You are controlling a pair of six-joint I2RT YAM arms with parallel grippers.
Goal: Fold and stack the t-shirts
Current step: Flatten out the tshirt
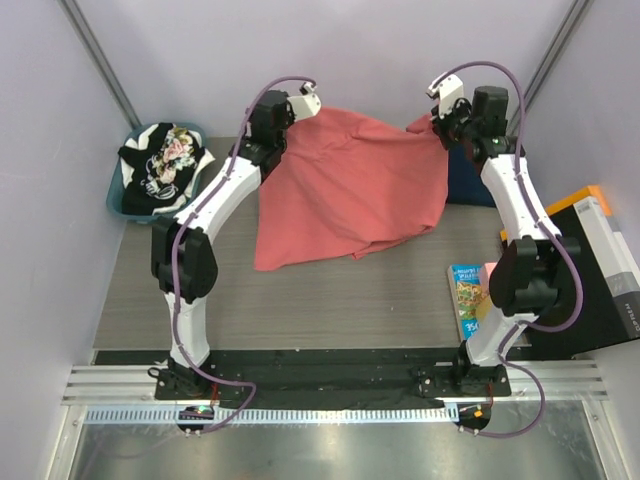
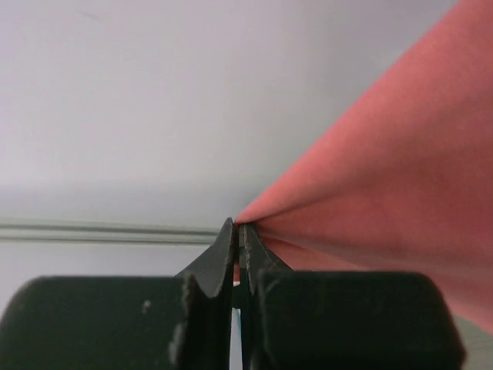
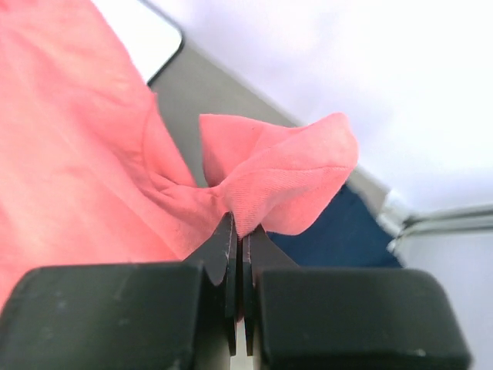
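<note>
**Raised at two corners: the salmon t-shirt (image 1: 350,190) over the tabletop (image 1: 350,300)**

The salmon t-shirt hangs spread at the far middle of the tabletop. Its upper corners are lifted and its lower edge lies crumpled on the surface. The left tool (image 2: 237,227) is clenched on one corner, with cloth fanning out taut from its tips. The right tool (image 3: 239,227) is pinched shut on the other corner, where a fold of fabric bunches above the fingers.

Just behind the right corner lies a navy shirt (image 1: 462,180). At far left, black and floral shirts (image 1: 165,160) fill a teal basket (image 1: 115,198).

The tabletop is grey with a wood-grain look. A colourful booklet (image 1: 468,297) lies near its right edge, with a black box (image 1: 600,275) beside it. A metal rail (image 1: 330,383) runs along the near edge. Pale lilac walls (image 1: 380,40) close in the space.
</note>
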